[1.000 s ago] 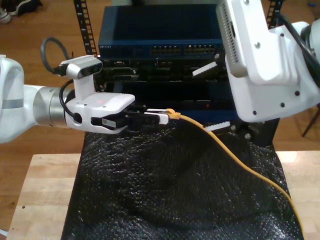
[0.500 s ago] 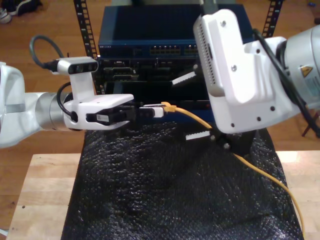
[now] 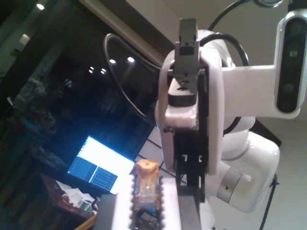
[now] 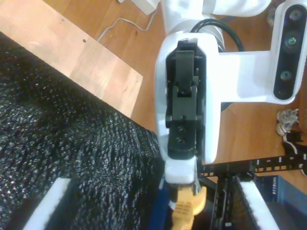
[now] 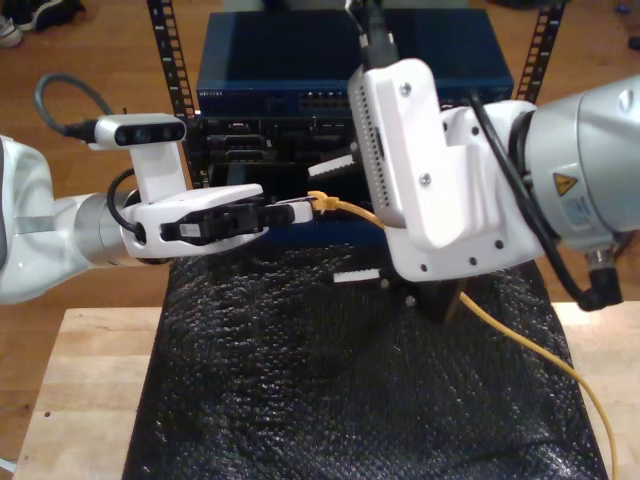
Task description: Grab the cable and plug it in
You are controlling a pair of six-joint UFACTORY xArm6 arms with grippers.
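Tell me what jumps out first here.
The yellow cable, pinched near its plug end by my first gripper at the exterior view's left, in front of the blue rack gear. My second gripper, big and white at the exterior view's right, faces it with jaws open.

A pale wooden counter [image 5: 85,390] runs across the foreground of the exterior view, its middle covered by a black, bumpy textured mat [image 5: 330,400]. Behind it stands a rack with perforated black uprights [image 5: 166,45] holding a blue unit [image 5: 270,65] above darker equipment. The floor [image 5: 80,40] is warm orange-brown wood (a pair of shoes [image 5: 35,15] sits at the exterior view's top left corner). The first wrist view looks into a dim room: a dark ceiling with small round lights [image 3: 112,61], a pale wall [image 3: 249,28], and a glowing screen [image 3: 100,168] over a cluttered desk [image 3: 72,199]. A thin white cord [image 4: 122,24] lies on the floor.
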